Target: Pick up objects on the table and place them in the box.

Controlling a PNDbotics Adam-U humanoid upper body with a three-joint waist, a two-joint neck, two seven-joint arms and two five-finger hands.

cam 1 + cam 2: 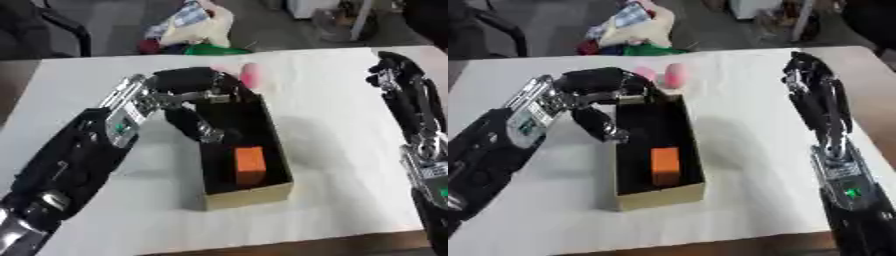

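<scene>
An open cardboard box [249, 196] with a dark inside lies lengthwise in the middle of the white table [350, 150]. An orange block [250, 162] stands in its near half. My left hand [188, 82] hangs over the box's far end, fingers relaxed and bent, thumb [206, 131] spread down along the box's left wall, nothing between them. A pink rounded object [675, 75] shows just beyond the fingers, past the box's far edge; whether they touch is unclear. My right hand [802, 70] is stretched out at the far right, open and holding nothing.
Past the table's far edge lies a pile of bags and cloth [197, 25], with a dark chair [61, 25] at the upper left. The table's front edge [262, 242] runs just below the box. Bare white tabletop separates the box and my right arm.
</scene>
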